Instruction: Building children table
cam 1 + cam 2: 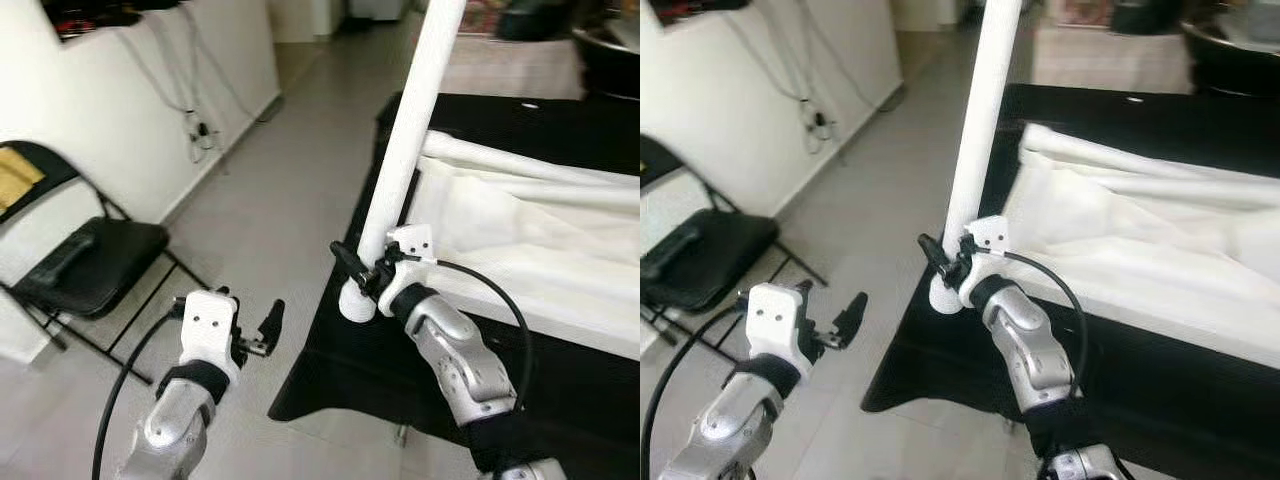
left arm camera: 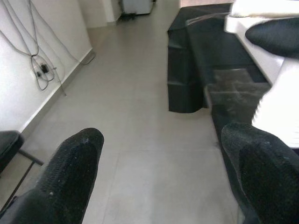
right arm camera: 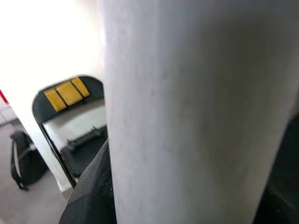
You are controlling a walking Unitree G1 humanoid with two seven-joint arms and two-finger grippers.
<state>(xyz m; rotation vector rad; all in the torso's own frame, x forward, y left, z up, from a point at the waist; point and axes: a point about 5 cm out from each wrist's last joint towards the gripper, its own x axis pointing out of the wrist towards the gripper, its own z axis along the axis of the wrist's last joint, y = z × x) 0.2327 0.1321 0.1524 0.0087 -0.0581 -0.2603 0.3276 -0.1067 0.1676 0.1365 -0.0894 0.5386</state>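
— Left eye view first. What is the right gripper (image 1: 362, 272) doing?

— Its black fingers are squeezed tight on the white table leg (image 1: 408, 140), close to the leg's round bottom end. The leg stands tall and leans a little. Its bottom end sits at the edge of the black cloth (image 1: 570, 395).

— And the rest of the little table?

— The white tabletop (image 1: 520, 245) lies on that black cloth, just beside the leg, on the robot's right.

— What about the left gripper (image 1: 262, 330)?

— It hangs over the grey floor (image 1: 260, 210), holding nothing. In the left wrist view its two black fingers (image 2: 70, 175) are wide apart.

— Anything else around?

— A black folding chair (image 1: 85, 265) stands by the white wall (image 1: 150, 90) on the left. Some cables (image 1: 195, 125) hang down that wall.
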